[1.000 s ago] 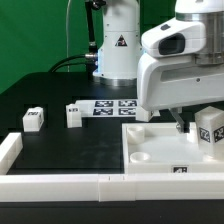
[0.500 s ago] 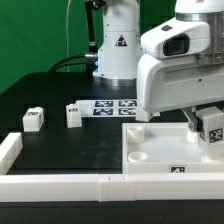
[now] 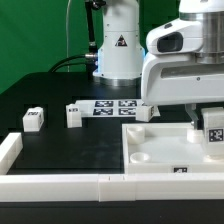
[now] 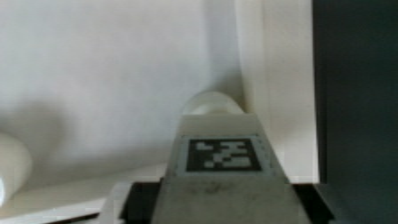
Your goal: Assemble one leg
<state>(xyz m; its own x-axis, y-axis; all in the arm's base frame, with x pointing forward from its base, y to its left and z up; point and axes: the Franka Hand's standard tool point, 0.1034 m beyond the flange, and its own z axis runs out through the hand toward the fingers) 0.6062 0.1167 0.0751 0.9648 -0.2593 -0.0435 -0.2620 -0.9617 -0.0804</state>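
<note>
My gripper (image 3: 206,122) is shut on one leg (image 3: 215,131), a small white block with a black-and-white tag, and holds it over the right front part of the large white panel (image 3: 160,148). In the wrist view the leg (image 4: 222,150) stands out between my dark fingers (image 4: 150,197), over the panel's white face (image 4: 107,70) and near its edge. Two more legs (image 3: 33,118) (image 3: 74,115) stand on the black table at the exterior view's left. Another white block (image 3: 146,112) sits just behind the panel.
The marker board (image 3: 112,104) lies flat in front of the robot base (image 3: 116,50). A white rail (image 3: 55,183) runs along the table's front edge, with a corner piece (image 3: 8,150) at the exterior view's left. The panel has round corner sockets (image 3: 141,157).
My gripper has closed on the leg, over the panel's far right part. The loose legs have not moved.
</note>
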